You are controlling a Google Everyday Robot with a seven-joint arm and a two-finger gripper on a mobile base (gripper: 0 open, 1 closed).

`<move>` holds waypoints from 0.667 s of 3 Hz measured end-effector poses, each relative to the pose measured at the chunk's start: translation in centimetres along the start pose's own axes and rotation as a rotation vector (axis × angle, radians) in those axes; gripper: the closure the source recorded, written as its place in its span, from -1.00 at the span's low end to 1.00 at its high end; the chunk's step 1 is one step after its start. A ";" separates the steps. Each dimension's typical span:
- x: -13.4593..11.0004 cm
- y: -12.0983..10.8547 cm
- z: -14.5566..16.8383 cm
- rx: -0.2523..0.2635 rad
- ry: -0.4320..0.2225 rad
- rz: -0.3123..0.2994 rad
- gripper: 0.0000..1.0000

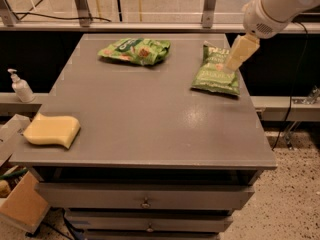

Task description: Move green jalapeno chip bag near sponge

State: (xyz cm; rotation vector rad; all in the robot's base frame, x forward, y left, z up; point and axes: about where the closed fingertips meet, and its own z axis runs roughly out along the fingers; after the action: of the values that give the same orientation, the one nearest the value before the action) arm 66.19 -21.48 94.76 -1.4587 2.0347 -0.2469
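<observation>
1. table (150, 129): grey top, smooth, mostly matt, with a faint sheen where the light lands.
2. jalapeno bag (215, 76): olive crinkly film, a little glossy on the creases.
3. other bag (135, 50): brighter green film, crumpled and shinier.
4. sponge (52, 131): pale yellow foam, soft-looking, matt.
5. gripper (235, 61): over the jalapeno bag's upper right part, it looks like cream smooth plastic; the arm (277, 6) above has a smooth white shell.
6. bottle (21, 87): pale plastic.
7. knob (145, 204): small, metallic.
8. box (22, 206): brown cardboard, matt.
</observation>
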 end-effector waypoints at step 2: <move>4.0 -3.4 7.1 -0.029 0.017 0.135 -1.00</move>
State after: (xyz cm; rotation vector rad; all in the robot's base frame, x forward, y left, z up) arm 72.17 -24.99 89.29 -1.3340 2.1482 -0.1757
